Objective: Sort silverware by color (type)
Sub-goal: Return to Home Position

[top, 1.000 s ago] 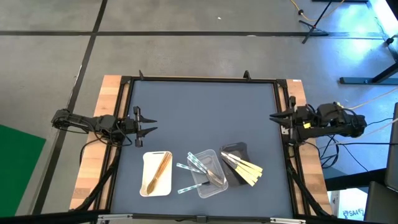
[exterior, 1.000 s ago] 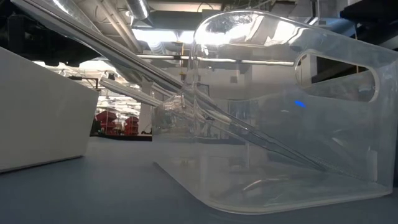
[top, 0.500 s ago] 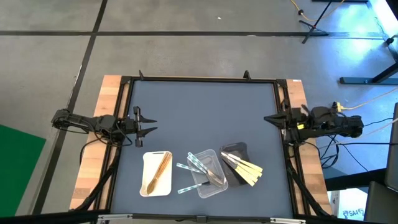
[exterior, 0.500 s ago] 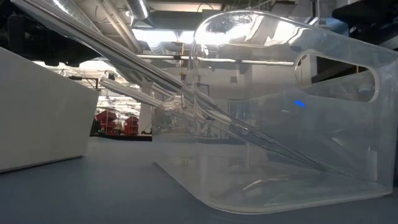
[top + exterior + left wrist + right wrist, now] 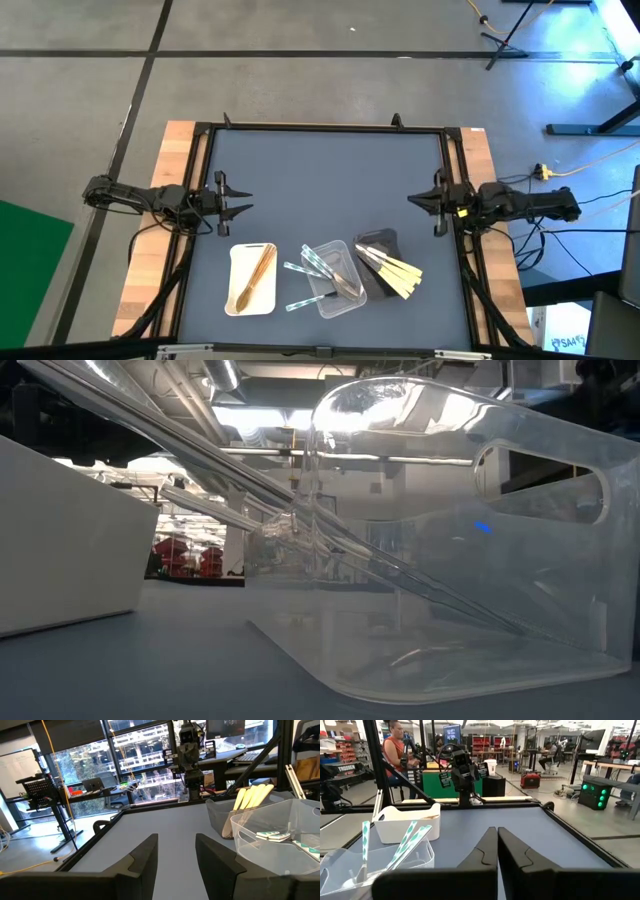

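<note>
Right claw [image 5: 415, 200] has swung in over the desk's [image 5: 330, 170] right edge, fingers closed, holding nothing. Left claw [image 5: 245, 203] hovers at the left edge, fingers parted, empty.

Legible in the right wrist view: "TROSSEN" in pale capitals on a dark robot arm, out in the room beyond the tabletop [image 5: 520, 827]. From above, blue lettering on a white box [image 5: 565, 343] down on the floor [image 5: 300, 90] past the tabletop's right side, beginning "SA", the rest too small to tell. White tags [image 5: 445, 779] hanging on the left arm [image 5: 461, 770], print too small to read. Faint handwriting on a whiteboard [image 5: 17, 767] in the left wrist view, illegible.
</note>
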Controlling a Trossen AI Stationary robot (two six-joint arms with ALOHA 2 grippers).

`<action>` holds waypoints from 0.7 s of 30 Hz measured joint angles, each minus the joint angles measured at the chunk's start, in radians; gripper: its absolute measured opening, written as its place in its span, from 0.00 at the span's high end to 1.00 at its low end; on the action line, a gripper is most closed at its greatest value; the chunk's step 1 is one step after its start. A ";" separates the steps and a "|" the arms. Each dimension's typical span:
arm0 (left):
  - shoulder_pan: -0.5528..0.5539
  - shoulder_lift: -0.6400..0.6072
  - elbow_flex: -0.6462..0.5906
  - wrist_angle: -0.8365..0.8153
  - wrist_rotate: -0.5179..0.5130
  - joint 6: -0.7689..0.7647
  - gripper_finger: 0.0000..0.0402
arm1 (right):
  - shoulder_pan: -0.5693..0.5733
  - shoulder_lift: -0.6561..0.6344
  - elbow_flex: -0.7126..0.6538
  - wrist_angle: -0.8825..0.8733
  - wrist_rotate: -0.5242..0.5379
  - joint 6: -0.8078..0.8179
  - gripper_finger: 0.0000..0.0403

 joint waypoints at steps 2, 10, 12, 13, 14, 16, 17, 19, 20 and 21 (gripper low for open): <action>0.000 0.000 0.000 0.000 0.000 0.000 0.69 | 0.000 -0.001 -0.029 0.031 0.000 0.001 1.00; 0.000 0.000 0.000 0.000 0.000 0.000 0.69 | 0.000 0.000 -0.116 0.054 0.008 0.019 1.00; 0.000 0.000 0.000 0.000 0.000 0.000 0.69 | 0.000 0.000 -0.141 0.096 0.008 0.026 1.00; 0.000 0.000 0.000 0.000 0.000 0.000 0.69 | 0.000 0.000 -0.155 0.119 0.003 0.026 1.00; 0.000 0.000 0.000 0.000 0.000 0.000 0.69 | 0.000 0.000 -0.169 0.144 0.000 0.026 1.00; 0.000 0.000 0.000 0.000 0.000 0.000 0.69 | 0.000 0.000 -0.194 0.178 0.000 0.026 1.00; 0.000 0.000 0.000 0.000 0.000 0.000 0.69 | 0.000 0.000 -0.194 0.172 0.000 0.026 1.00; 0.000 0.000 0.000 0.000 0.000 0.000 0.69 | 0.000 0.000 -0.194 0.167 0.000 0.026 1.00; 0.000 0.000 0.000 0.000 0.000 0.000 0.69 | 0.000 0.000 -0.194 0.167 0.000 0.022 1.00; 0.000 0.000 0.000 0.000 0.000 0.000 0.69 | 0.000 0.000 -0.194 0.166 0.000 0.009 1.00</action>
